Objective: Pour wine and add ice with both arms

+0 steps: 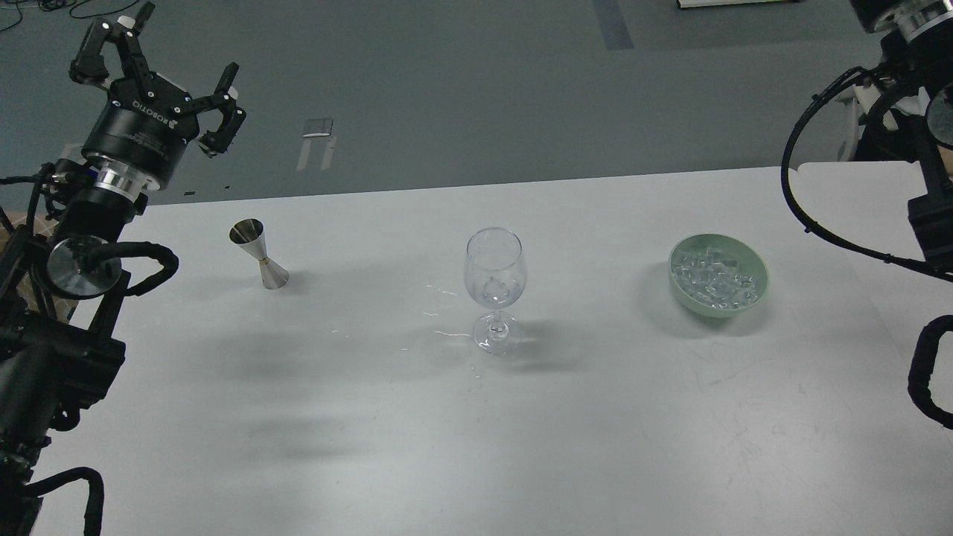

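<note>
1. The left arm (82, 246) enters from the left edge, its lower links partly cut off by the frame. Its claw (160, 71) is raised above the far left corner of the surface (476, 432), fingers spread wide apart, holding and touching nothing.
2. A steel jigger (259, 253) stands upright on the surface, near the left claw's base but apart from it.
3. A clear stemmed wine glass (495, 290) stands upright at mid-surface. A few glassy lumps show in its bowl; whether any liquid is there is hard to make out. Thin wet streaks (439, 316) glint on the surface just left of its foot.
4. The ice (716, 281) lies heaped in a pale green bowl (689, 292), well right of the glass.
5. The right arm (923, 149) is cut off at the upper right corner; its claw is out of view, so its state cannot be told.
</note>
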### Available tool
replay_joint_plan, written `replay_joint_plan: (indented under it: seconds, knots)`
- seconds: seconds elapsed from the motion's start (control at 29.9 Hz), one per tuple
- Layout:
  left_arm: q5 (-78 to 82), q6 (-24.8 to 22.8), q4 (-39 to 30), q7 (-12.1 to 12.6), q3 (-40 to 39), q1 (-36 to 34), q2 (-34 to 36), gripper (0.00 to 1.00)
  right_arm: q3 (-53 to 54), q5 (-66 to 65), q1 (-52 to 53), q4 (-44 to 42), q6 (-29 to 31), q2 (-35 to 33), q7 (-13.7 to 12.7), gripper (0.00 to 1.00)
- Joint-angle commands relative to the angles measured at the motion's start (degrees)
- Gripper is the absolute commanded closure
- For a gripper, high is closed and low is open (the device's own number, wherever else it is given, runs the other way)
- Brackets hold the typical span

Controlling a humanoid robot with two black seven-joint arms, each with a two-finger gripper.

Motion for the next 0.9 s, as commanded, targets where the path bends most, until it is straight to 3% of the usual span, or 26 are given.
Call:
replay_joint_plan:
  seconds: [0.0,0.1,0.4,0.6,0.87]
  knots:
    - [-0.29,-0.33,0.57,0.06,-0.38,0.04,-0.02,0.03,0.42,3.98,-1.44,0.26,0.01,1.64,-0.17,0.0]
    - [-0.38,-0.33,0.57,0.23,-0.73,0.04,-0.11,0.03,0.86,4.35,-1.53,0.09,0.01,3.84,-0.26,0.0]
    - [-0.21,-0.33,0.48,1.02,0.23,0.39,-1.78,0.02,0.77,4.17,-2.24,0.61,0.01,2.09,-0.08,0.0]
    - [-0.03,-0.33,0.65,3.48,0.24,1.27,-1.43,0.02,0.16,4.26,-2.85,1.66,0.01,1.73,-0.08,0.0]
    - [0.5,-0.33,2.94,3.57,1.28,1.27,-1.78,0.02,0.07,4.35,-5.22,2.98,0.01,1.12,0.1,0.0]
